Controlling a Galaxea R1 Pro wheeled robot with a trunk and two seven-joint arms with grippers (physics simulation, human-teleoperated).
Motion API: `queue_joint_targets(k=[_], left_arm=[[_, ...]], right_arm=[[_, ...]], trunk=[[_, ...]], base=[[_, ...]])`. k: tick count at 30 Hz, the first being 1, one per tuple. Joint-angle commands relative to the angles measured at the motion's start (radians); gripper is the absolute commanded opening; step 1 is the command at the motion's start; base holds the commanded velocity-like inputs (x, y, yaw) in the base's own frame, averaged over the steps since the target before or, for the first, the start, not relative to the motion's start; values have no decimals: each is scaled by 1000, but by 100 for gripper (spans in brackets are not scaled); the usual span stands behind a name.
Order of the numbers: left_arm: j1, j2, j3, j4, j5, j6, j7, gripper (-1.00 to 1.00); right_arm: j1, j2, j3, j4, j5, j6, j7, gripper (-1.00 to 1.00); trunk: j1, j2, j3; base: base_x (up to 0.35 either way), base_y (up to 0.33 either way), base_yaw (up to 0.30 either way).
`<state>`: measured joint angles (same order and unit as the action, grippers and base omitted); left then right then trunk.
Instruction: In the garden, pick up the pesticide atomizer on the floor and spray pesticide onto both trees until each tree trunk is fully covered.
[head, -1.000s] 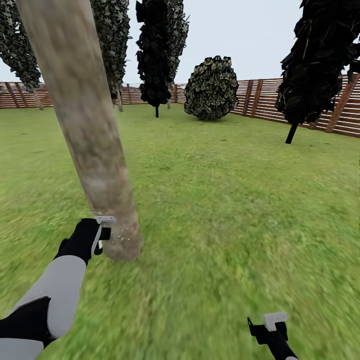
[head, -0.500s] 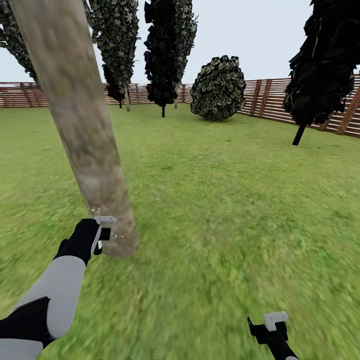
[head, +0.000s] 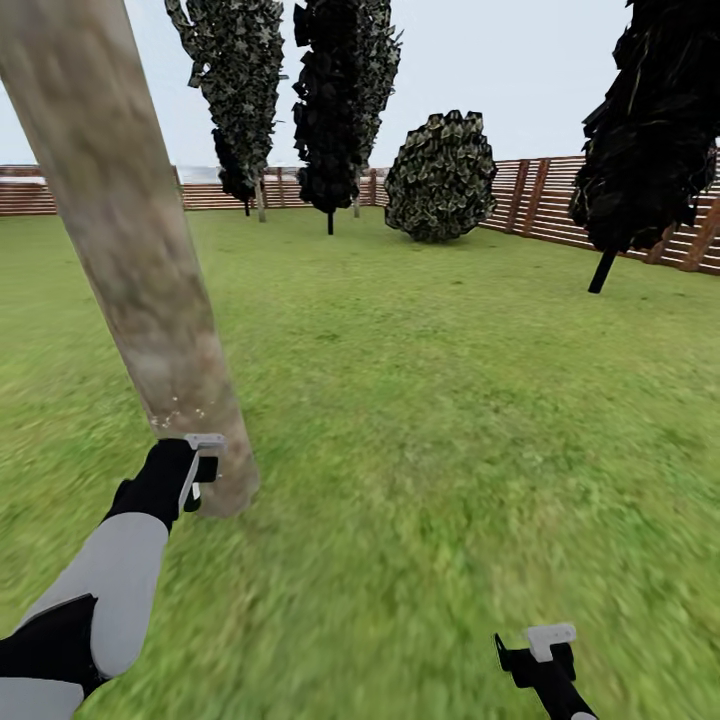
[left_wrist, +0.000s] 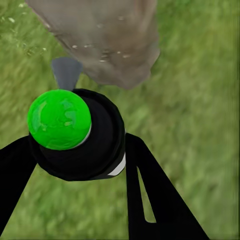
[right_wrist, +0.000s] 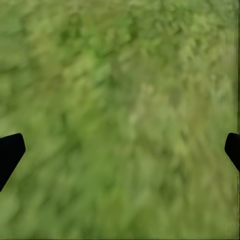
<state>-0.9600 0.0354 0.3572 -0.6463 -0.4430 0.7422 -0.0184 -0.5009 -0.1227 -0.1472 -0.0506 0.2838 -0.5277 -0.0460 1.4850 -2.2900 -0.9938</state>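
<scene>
Green-capped atomizer (left_wrist: 67, 132) sits squeezed in my left gripper (head: 195, 465), right beside the tree trunk (head: 130, 260). Pale pesticide (head: 175, 415) specks now dot the bark higher than before. My view has swung, so the trunk looks further left. My right gripper (head: 540, 650) hangs apart over grass (right_wrist: 125, 115).

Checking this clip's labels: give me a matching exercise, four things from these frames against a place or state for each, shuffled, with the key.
Things:
1. atomizer
2. right gripper
3. tree trunk
4. round bush

States:
A. open over bare grass
B. near the fence, far across the lawn
C. held between the left gripper's fingers, green ball on top
D. dotted with pale specks low down

Pairs: 1-C, 2-A, 3-D, 4-B
</scene>
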Motion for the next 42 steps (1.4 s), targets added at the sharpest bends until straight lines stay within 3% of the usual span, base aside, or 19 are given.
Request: queue_joint_targets(k=[1, 5, 7, 18, 23, 24, 28, 30, 34, 42], left_arm=[[5, 4, 2, -1, 1, -2, 0, -100], [50, 41, 10, -5, 0, -7, 5, -100], [64, 45, 10, -1, 1, -8, 8, -100], [87, 33, 9, -1, 4, -15, 12, -100], [88, 15, 8, 1, 4, -16, 12, -100], [89, -3, 3, -2, -1, -17, 12, -100], [142, 3, 5, -6, -2, -19, 14, -100], [161, 8, 8, -7, 0, -58, 14, -100], [168, 9, 10, -6, 0, -102, 15, -100], [168, -2, 12, -6, 4, -110, 15, -100]], right_arm=[[0, 0, 0, 0, 0, 0, 0, 100], [0, 0, 0, 0, 0, 0, 0, 100], [1, 1, 1, 0, 0, 0, 0, 100], [1, 2, 1, 0, 0, 0, 2, 100], [1, 1, 1, 0, 0, 0, 2, 100], [1, 1, 1, 1, 0, 0, 2, 100], [1, 2, 1, 4, 0, 0, 2, 100], [1, 4, 1, 6, 0, 0, 2, 100], [1, 5, 1, 6, 0, 0, 2, 100], [1, 9, 3, 6, 1, 0, 2, 100]], trunk=[[0, 0, 0], [0, 0, -1], [0, 0, -1], [0, 0, -5], [0, 0, -6], [0, 0, -6], [0, 0, -6], [0, 0, -6], [0, 0, -6], [0, 0, -6]], base=[[79, -273, 0], [80, -273, 131], [138, -255, 260], [84, -42, 268], [0, 0, 112], [223, -150, 1], [236, -160, 0], [240, -163, 0], [240, -164, 0], [241, -166, 112]])
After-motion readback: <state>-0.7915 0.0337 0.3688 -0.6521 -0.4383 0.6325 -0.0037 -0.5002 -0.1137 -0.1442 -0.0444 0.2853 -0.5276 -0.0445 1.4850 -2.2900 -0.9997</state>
